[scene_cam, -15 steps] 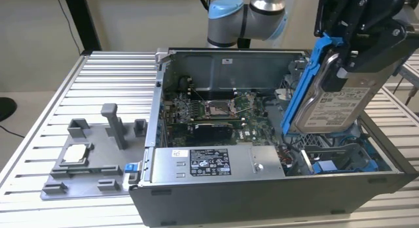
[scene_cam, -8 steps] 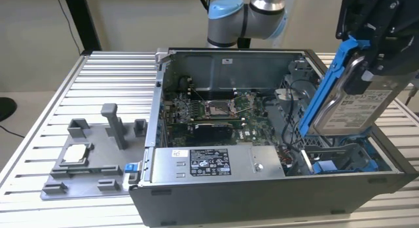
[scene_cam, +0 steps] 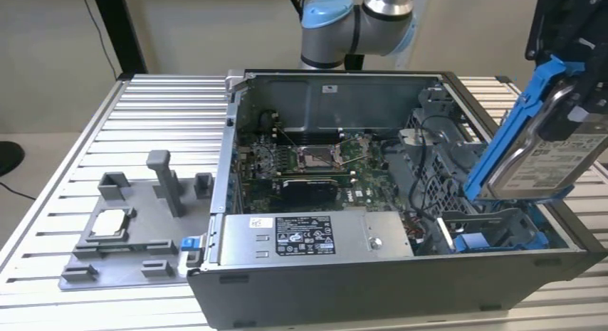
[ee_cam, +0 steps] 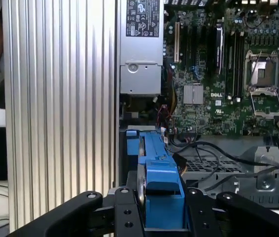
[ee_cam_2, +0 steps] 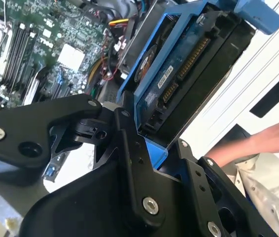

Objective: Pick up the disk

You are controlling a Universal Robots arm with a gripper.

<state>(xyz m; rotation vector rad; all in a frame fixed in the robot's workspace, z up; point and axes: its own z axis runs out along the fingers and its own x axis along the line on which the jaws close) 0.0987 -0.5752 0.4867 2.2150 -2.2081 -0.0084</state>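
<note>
Here the gripper (ee_cam: 160,210) is clenched on the disk (scene_cam: 542,142) in its blue caddy, holding it tilted above the open computer case (scene_cam: 380,274).

Ribbed metal table (scene_cam: 142,103) bears computer case (scene_cam: 380,274), grey fixture (scene_cam: 124,253).

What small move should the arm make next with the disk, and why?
Probably keep lifting straight up. The gripper is shut on the disk, which hangs tilted with its lower end near the blue drive bay of the computer case, so sideways motion could snag it.
</note>
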